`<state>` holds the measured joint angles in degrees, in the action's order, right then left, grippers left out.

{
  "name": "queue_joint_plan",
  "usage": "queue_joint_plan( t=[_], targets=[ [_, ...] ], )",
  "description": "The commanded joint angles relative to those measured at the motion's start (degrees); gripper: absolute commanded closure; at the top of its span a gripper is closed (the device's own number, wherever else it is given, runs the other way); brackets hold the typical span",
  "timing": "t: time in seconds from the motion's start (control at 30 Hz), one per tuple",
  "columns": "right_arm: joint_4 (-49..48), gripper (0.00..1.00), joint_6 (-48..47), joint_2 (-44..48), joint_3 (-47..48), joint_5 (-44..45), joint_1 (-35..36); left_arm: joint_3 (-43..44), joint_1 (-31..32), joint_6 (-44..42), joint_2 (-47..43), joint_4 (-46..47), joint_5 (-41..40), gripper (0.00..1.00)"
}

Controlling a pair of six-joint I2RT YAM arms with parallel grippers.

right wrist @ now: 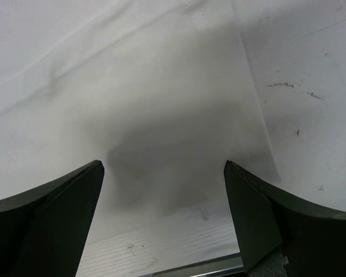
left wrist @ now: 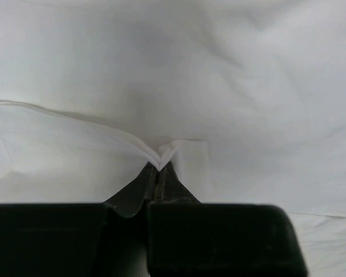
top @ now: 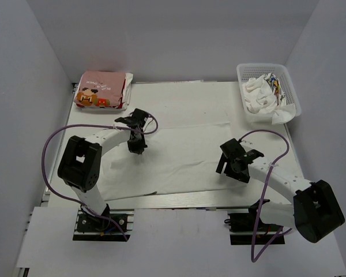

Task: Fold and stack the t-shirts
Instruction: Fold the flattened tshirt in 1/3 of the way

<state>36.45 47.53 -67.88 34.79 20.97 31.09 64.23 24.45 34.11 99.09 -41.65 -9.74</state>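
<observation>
White cotton covers most of the table: a large white t-shirt [top: 179, 156] lies spread flat, left of and nearer than the white lattice basket [top: 262, 66]. A pink t-shirt [top: 101, 89] with a cartoon print sits folded far to the basket's left, level with it. The left gripper [left wrist: 159, 168], well left of the basket, has its jaws pressed together on a small peak of the white t-shirt's cloth. The right gripper [right wrist: 164, 167], nearer than the basket, hangs with jaws spread wide above the shirt's right edge, holding nothing. A tidy fold likely needs the right gripper to pinch its side too, so both corners lift level and the cloth carries over without bunching.
</observation>
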Motion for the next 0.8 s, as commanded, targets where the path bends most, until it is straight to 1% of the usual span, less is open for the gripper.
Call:
queue_joint_plan(
  t=[0.0, 0.07, 0.13, 0.2, 0.23, 0.27, 0.3, 0.33, 0.37, 0.4, 0.43, 0.5, 0.63, 0.67, 0.7, 0.73, 0.77],
  targets=[
    [-3.0, 0.1, -0.7, -0.1, -0.2, -0.9, -0.2, 0.0, 0.9, -4.7, -3.6, 4.8, 4.2, 1.0],
    [-3.9, 0.1, -1.0, -0.4, -0.6, -1.3, 0.0, -0.5, 1.6, -6.7, -2.9, 6.5, 5.9, 1.0],
    [-5.1, 0.1, -1.2, -0.7, -0.8, -1.9, -0.2, -0.5, 2.4, -7.8, -1.6, 7.1, 5.9, 1.0],
    [-5.4, 0.1, -1.7, -0.8, -0.6, -2.2, -0.1, 0.0, 3.0, -7.8, -1.0, 6.2, 4.0, 1.0],
    [-5.8, 0.1, -2.0, -0.7, -0.6, -2.4, 0.0, 0.5, 3.0, -7.8, -1.0, 6.2, 3.9, 0.98],
    [-6.1, 0.1, -2.3, -0.9, -0.6, -2.3, -0.1, 1.1, 3.0, -7.8, -0.5, 5.5, 2.2, 0.9],
    [-6.5, 0.1, -2.8, -0.6, -0.4, -2.3, -0.1, 1.1, 3.5, -7.3, -0.5, 4.8, 1.5, 0.6],
    [-6.1, 0.1, -3.1, -0.6, 0.2, -2.3, 0.0, 1.9, 3.5, -7.3, -0.5, 4.8, 0.6, 0.4],
    [-6.6, 0.1, -3.5, -0.2, 0.2, -2.1, -0.1, 2.7, 3.5, -7.3, -1.0, 4.1, -0.6, 0.3],
    [-6.7, 0.1, -4.0, 0.2, 0.4, -1.9, 0.0, 2.7, 3.5, -7.3, -1.8, 4.1, -0.6, 0.16],
    [-6.8, 0.1, -4.2, 0.4, 0.8, -1.7, -0.1, 4.0, 3.5, -7.3, -2.3, 4.1, -1.4, 0.1],
    [-7.4, 0.1, -4.9, 1.6, 1.2, -1.2, -0.1, 5.7, 3.5, -8.0, -3.2, 4.8, -1.4, 0.01],
    [-8.3, 0.1, -6.5, 2.7, 4.0, -0.7, -0.1, 10.4, 2.1, -8.7, -3.1, 6.0, -4.0, 0.01],
    [-8.6, 0.1, -6.7, 2.9, 4.3, -0.3, -0.2, 11.9, 1.5, -8.7, -2.3, 6.0, -5.8, 0.01],
    [-9.3, 0.1, -6.6, 2.9, 4.5, -0.1, 0.0, 15.5, 1.5, -8.7, -1.3, 4.7, -8.0, 0.01],
    [-10.3, 0.1, -6.7, 3.2, 4.8, 0.1, -0.1, 17.5, 1.5, -9.3, 1.5, 4.0, -10.9, 0.01],
    [-10.9, 0.1, -6.9, 3.1, 5.0, 0.4, -0.1, 19.6, 1.5, -9.3, 3.0, 3.5, -11.7, 0.01]
  ],
)
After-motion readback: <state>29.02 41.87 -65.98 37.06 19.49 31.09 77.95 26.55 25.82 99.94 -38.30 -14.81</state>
